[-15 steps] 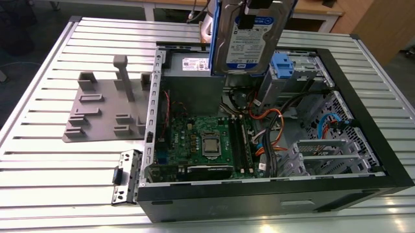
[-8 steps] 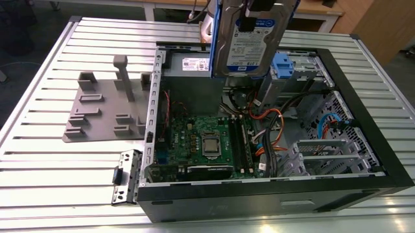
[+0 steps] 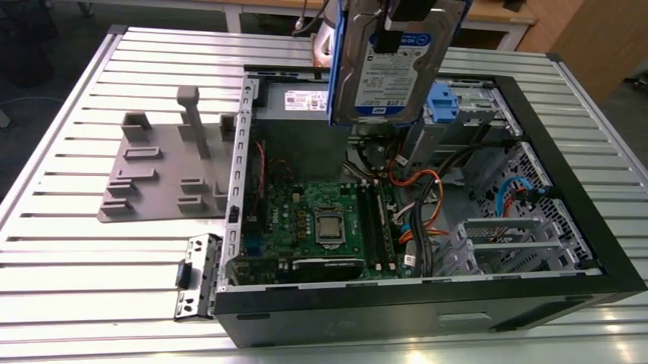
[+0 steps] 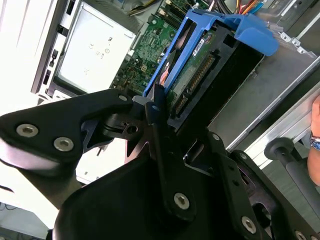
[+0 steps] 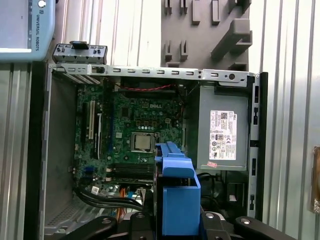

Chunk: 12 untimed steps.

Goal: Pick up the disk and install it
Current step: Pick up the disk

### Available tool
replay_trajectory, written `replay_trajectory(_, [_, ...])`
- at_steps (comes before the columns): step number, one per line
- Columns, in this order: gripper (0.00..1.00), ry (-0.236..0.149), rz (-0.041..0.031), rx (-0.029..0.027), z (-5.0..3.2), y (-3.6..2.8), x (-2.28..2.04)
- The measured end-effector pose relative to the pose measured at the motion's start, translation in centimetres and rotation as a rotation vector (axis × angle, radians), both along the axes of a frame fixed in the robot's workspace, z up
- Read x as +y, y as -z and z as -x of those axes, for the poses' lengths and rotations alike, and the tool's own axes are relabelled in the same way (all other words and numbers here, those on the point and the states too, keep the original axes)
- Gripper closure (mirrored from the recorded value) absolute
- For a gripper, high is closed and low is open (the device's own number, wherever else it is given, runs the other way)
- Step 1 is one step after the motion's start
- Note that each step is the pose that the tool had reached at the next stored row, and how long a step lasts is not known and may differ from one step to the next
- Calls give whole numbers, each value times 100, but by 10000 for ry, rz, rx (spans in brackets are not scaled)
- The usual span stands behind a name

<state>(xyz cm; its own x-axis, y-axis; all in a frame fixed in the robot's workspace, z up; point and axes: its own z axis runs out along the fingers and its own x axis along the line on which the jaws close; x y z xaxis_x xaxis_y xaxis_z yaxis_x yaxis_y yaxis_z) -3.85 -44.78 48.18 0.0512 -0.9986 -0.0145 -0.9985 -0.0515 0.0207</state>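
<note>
The disk is a silver hard drive with a white-and-blue label in a bright blue caddy. It hangs upright in the air above the far part of the open computer case. My gripper is shut on its upper edge, black fingers clamped on either side of the caddy. In the second wrist view the disk shows its green circuit board and connector. In the first wrist view the blue caddy points down over the case's cables, beside the motherboard.
The grey power supply box sits in the case's far corner. A grey drive bay with a blue latch stands to the right of the disk in the exterior view. A grey fixture plate and a black bracket lie on the slatted table. A person's hand is nearby.
</note>
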Motion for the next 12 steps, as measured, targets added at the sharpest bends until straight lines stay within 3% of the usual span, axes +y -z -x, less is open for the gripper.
replay_trajectory(12, [64, 0, 19, 0, -4, 1, -79])
